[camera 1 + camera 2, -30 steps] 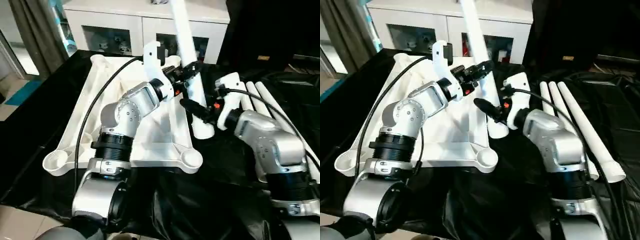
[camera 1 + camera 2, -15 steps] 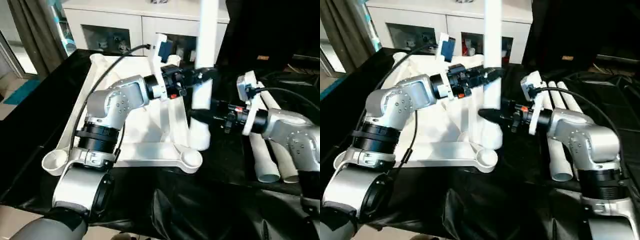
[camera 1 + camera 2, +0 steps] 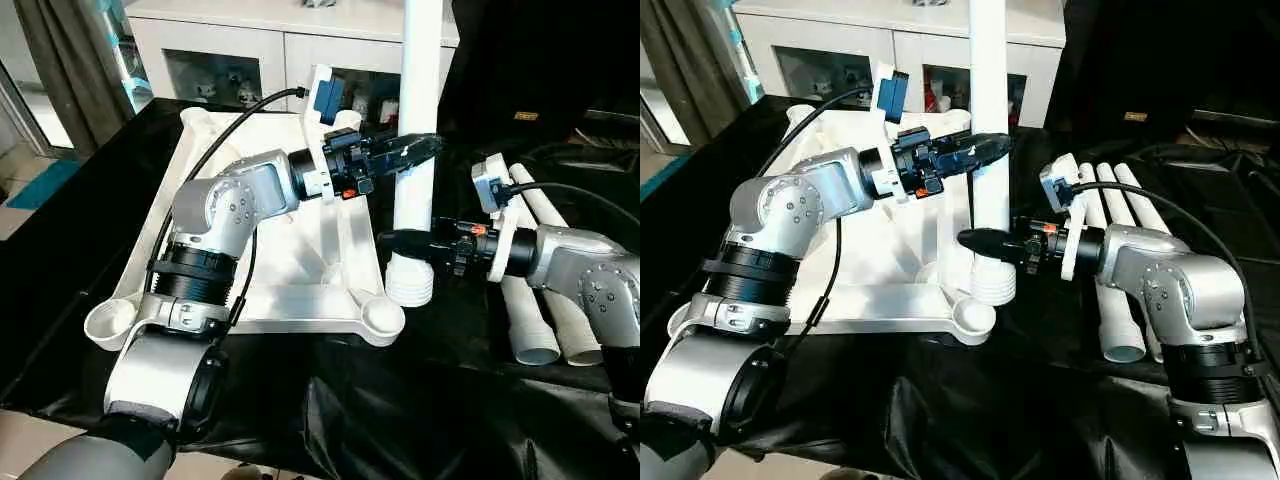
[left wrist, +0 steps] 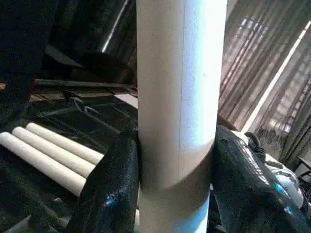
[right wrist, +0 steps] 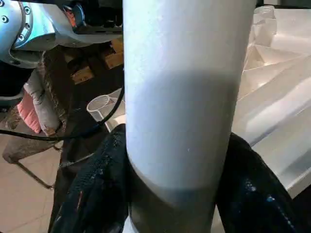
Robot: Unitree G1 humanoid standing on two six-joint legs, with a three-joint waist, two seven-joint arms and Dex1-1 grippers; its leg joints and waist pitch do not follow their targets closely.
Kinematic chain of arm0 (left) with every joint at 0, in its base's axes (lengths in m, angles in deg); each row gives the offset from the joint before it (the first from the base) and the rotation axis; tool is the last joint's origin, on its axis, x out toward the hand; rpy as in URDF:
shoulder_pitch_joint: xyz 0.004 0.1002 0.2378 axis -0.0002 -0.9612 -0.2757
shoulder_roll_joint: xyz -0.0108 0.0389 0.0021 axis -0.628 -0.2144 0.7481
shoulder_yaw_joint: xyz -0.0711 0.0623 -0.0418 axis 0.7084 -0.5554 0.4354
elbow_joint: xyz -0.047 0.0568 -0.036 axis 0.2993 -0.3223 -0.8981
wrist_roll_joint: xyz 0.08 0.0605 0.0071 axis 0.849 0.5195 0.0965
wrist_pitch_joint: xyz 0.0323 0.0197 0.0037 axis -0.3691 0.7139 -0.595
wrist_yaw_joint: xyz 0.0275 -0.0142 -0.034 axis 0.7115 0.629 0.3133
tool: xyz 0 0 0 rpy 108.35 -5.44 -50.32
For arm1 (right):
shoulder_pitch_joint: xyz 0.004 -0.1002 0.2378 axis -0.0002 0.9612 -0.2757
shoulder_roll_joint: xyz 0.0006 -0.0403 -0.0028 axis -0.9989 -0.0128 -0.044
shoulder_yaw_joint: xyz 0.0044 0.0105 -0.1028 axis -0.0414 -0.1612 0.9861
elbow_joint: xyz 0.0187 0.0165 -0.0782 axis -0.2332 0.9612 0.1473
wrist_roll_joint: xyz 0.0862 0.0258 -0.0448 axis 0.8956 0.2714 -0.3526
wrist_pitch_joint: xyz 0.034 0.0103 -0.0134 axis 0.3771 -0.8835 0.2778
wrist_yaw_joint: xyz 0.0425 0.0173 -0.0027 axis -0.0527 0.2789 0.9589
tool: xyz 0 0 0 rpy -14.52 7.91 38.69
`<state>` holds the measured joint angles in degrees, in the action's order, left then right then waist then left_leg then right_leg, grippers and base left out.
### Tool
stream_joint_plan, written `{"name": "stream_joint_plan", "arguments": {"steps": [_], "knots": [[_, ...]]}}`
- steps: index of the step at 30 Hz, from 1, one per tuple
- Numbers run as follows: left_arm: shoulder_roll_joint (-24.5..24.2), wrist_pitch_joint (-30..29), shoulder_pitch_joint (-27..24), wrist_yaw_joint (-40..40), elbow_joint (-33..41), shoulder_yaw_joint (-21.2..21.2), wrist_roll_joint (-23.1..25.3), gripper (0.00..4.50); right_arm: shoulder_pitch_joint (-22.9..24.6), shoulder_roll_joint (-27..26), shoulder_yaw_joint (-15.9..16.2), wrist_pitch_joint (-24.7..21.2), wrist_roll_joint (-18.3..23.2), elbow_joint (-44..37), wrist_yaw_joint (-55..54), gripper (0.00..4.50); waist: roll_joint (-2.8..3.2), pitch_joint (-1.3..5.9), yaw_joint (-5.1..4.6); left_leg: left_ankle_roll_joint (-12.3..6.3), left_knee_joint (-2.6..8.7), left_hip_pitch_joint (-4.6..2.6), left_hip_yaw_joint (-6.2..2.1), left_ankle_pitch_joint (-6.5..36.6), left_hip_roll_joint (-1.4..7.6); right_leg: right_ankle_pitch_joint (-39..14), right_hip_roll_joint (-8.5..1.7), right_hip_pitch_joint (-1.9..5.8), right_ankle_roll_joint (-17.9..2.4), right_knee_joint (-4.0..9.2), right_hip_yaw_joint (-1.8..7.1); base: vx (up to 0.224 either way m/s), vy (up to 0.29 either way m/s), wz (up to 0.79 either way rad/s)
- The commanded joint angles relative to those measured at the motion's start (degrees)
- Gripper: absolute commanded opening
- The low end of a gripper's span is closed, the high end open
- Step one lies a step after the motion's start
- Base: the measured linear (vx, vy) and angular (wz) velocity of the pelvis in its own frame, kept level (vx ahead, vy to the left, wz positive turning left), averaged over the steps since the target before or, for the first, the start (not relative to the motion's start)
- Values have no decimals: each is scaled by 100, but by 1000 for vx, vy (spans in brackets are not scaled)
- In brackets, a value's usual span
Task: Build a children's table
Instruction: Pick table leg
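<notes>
Both grippers, left [image 3: 425, 145] & right [image 3: 392, 238], clamp upright white plastic tube leg [image 3: 417, 120]; ribbed end just beside upturned white tabletop's [image 3: 300, 250] empty near-right corner socket [image 3: 380, 318].

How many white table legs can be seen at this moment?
4. One leg stands upright, clamped by the left gripper higher up and the right gripper near its ribbed lower end. Three spare legs lie side by side on the black cloth beside the right arm.

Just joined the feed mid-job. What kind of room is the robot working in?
Likely a lived-in room or a home-like demo space, not a factory: a white cabinet with glass doors holding small items stands behind the work surface, curtains hang at a window, and the table parts lie on a black cloth.
</notes>
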<state>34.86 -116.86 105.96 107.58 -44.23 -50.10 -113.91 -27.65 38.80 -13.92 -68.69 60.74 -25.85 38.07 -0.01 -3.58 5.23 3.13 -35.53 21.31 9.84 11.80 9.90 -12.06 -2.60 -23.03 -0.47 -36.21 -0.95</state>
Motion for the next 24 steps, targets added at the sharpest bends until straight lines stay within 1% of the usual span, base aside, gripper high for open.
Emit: {"name": "stream_joint_plan", "arguments": {"steps": [1,3,4,5,6,7,8,9,10,13,14,15,17,19,21,23,24], "knots": [[75,-172,212,-249,152,77,-61,252,-33,-43,29,-25,-140,4,-312,190,-149,456,20,-624,317,-25,-56,-258,250,580,-478,413,-1714,284,212,0,0,0],[151,-189,146,-377,270,88,-75,252,-48,-111,13,-18,-153,19,-391,189,-153,462,25,-611,314,-30,-57,-294,247,602,-477,411,-1721,285,211,0,0,0],[289,-148,65,-702,404,107,-13,273,-56,-193,5,-6,-168,15,-494,188,-151,460,27,-614,313,-28,-56,-280,252,625,-480,411,-1741,287,214,0,0,0],[289,-148,65,-702,404,107,-13,273,-56,-193,5,-6,-168,15,-494,188,-155,462,29,-613,309,-24,-57,-273,252,651,-486,419,-1754,287,214,0,0,0],[369,-58,23,-941,450,87,105,295,-57,-236,8,-10,-170,-2,-558,188,-155,462,29,-613,309,-24,-57,-273,252,651,-486,419,-1754,287,214,0,0,0],[523,197,-61,-1331,493,-6,383,297,-74,-320,19,-2,-195,-4,-685,188,-159,463,30,-629,311,-15,-63,-289,266,683,-489,430,-1737,288,217,0,0,0],[578,277,-91,-1440,501,-40,462,297,-81,-343,28,8,-205,6,-718,188,-171,464,28,-639,308,-18,-59,-298,259,672,-485,429,-1712,292,214,0,0,0],[633,351,-118,-1550,505,-70,538,297,-88,-364,39,22,-219,19,-746,188,-171,464,29,-646,309,-17,-60,-292,264,665,-487,429,-1712,294,218,0,0,0],[691,383,-126,-1685,473,-70,591,297,-102,-383,50,44,-243,49,-774,188,-192,461,32,-656,309,-16,-55,-268,253,612,-480,432,-1684,297,217,0,0,0],[813,397,-121,-2035,392,-3,658,297,-123,-415,66,71,-277,86,-826,188,-187,458,37,-629,311,-19,-61,-275,253,539,-484,424,-1643,302,212,0,0,0],[853,395,-107,-2179,351,55,661,279,-141,-436,70,77,-294,113,-859,188,-198,458,38,-626,311,-20,-59,-282,247,531,-479,425,-1631,303,212,0,0,0],[884,422,-99,-2364,329,107,697,269,-162,-459,72,89,-311,139,-903,188,-195,458,38,-624,308,-18,-59,-279,246,538,-481,425,-1634,301,214,0,0,0],[922,452,-103,-2587,341,169,775,261,-201,-501,60,100,-336,188,-995,188,-206,461,22,-648,302,-10,-62,-310,244,601,-477,427,-1636,296,212,0,0,0],[926,445,-113,-2659,375,216,797,242,-222,-524,45,105,-343,215,-1051,188,-211,458,21,-664,302,-15,-61,-333,238,579,-474,425,-1623,301,211,0,0,0],[914,390,-124,-2706,411,261,759,217,-234,-536,38,116,-355,230,-1074,188,-202,462,31,-677,300,-23,-61,-356,243,601,-474,415,-1639,290,210,0,0,0],[906,308,-139,-2676,444,279,673,215,-245,-545,26,120,-357,235,-1072,188,-203,462,35,-689,299,-25,-59,-378,247,626,-475,407,-1658,284,208,0,0,0],[901,294,-150,-2631,456,255,655,195,-246,-547,31,173,-351,238,-1022,188,-196,465,40,-688,296,-32,-60,-383,253,654,-482,405,-1678,280,209,0,0,0]]}}
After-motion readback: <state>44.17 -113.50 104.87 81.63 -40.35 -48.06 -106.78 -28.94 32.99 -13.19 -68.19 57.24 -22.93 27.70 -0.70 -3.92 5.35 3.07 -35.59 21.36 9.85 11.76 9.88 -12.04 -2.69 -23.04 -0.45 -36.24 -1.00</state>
